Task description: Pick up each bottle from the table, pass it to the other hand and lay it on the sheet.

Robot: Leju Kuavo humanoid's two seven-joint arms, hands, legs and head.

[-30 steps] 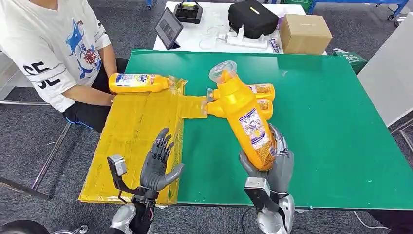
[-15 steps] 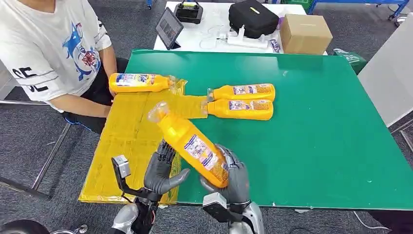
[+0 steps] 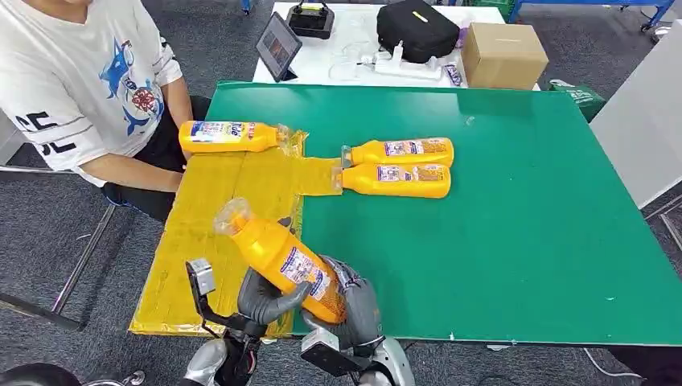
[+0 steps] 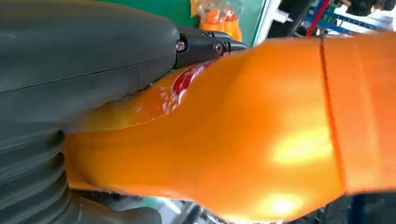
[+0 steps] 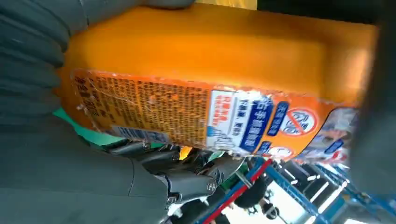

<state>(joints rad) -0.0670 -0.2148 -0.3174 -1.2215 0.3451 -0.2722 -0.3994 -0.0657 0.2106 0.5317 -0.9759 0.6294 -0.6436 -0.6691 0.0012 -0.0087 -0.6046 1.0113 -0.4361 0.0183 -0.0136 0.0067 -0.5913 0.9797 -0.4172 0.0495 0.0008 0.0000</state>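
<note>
In the head view, an orange bottle [image 3: 281, 259] is held low in the centre-left of the frame, tilted with its clear-capped neck toward the upper left, above the near edge of the yellow sheet [image 3: 217, 217]. Its base end is gripped by the right hand [image 3: 354, 301], whose grey fingers are wrapped around the labelled body. The left hand [image 3: 261, 296] is set against the bottle's underside, its thumb curled up along the bottle's side, so the bottle is touched by both hands at once. Two more bottles [image 3: 396, 167] are seen lying side by side on the green table [image 3: 523, 201], in the upper middle of the frame, caps toward the sheet. A fourth bottle [image 3: 229, 136] lies at the sheet's far end, upper left, beside a seated person [image 3: 88, 80] in a white printed shirt. A white table [image 3: 354, 60] with a black bag [image 3: 417, 29] and a cardboard box [image 3: 503, 54] is seen along the top.

In the left wrist view, the bottle's glossy orange body [image 4: 243, 140] is pressed against the grey palm [image 4: 70, 46], with dark fingertips [image 4: 205, 45] laid over it.

In the right wrist view, the bottle's labelled side [image 5: 210, 112] is clasped by the grey hand [image 5: 56, 140], dark fingers [image 5: 187, 182] closed beneath it.
</note>
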